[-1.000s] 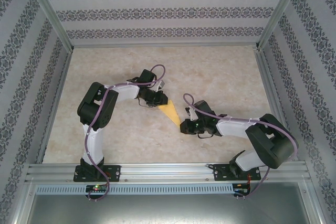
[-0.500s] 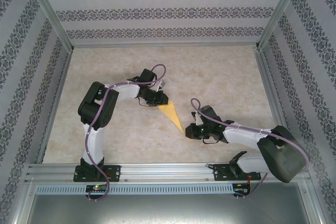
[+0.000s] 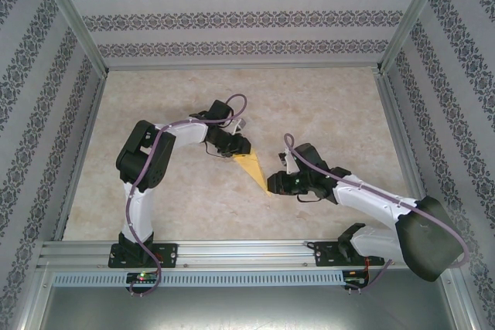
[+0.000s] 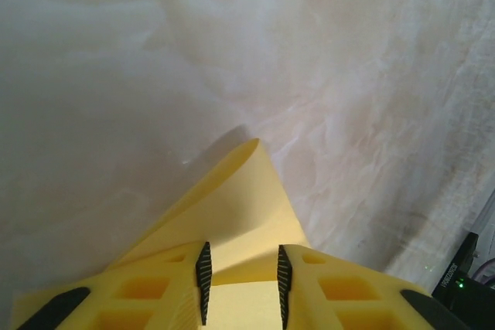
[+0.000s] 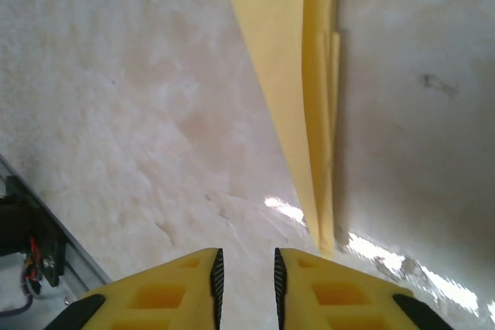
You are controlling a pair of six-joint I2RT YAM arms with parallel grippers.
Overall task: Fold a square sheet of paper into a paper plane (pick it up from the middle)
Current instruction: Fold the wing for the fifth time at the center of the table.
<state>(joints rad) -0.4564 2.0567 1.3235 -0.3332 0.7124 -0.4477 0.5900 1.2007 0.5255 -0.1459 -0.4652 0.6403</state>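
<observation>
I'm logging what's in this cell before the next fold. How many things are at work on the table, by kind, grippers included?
Folded yellow paper: 1
Robot grippers: 2 (left gripper, right gripper)
Total: 3

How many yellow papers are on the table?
1: a folded, pointed piece, wide end at the left gripper, tip by the right gripper. None seems hidden.
</observation>
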